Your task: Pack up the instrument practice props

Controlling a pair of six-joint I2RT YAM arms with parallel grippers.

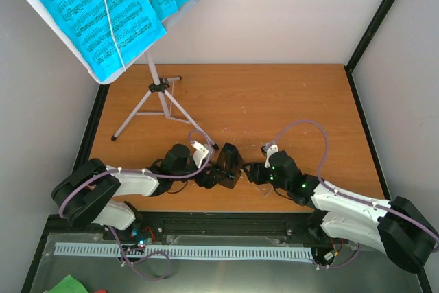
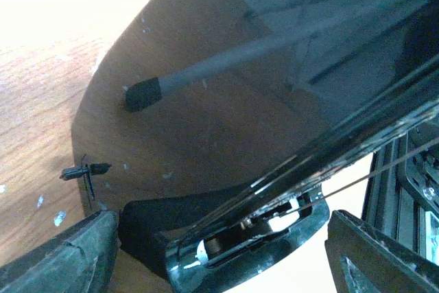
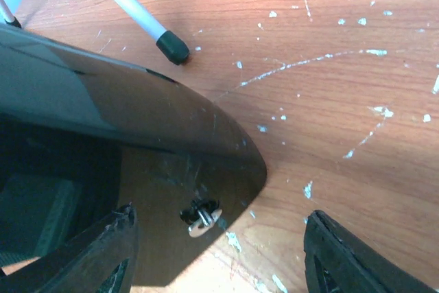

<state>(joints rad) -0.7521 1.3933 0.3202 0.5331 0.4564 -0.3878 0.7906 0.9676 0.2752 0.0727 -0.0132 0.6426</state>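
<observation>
The white tripod music stand (image 1: 159, 90) stands at the back left, with cyan sheet-music pages (image 1: 89, 12) on its desk. The small black metronome (image 1: 228, 159) sits near the front edge between both grippers. In the left wrist view my left gripper (image 2: 219, 259) is open, and its fingers (image 2: 68, 259) lie close on either side of the metronome's glossy base (image 2: 240, 245). My right gripper (image 3: 216, 252) is open around the rounded tip of the dark-tinted clear cover (image 3: 137, 121), and its right finger stands apart from it. In the top view the left gripper (image 1: 218, 178) and right gripper (image 1: 248, 173) flank the metronome.
A stand leg with a black foot (image 3: 171, 46) rests on the table just beyond the cover, and the same kind of foot (image 2: 143, 94) shows through the tinted plastic. A white cable rail (image 1: 178, 252) runs below the table's front edge. A black frame post (image 1: 381, 18) rises at the right.
</observation>
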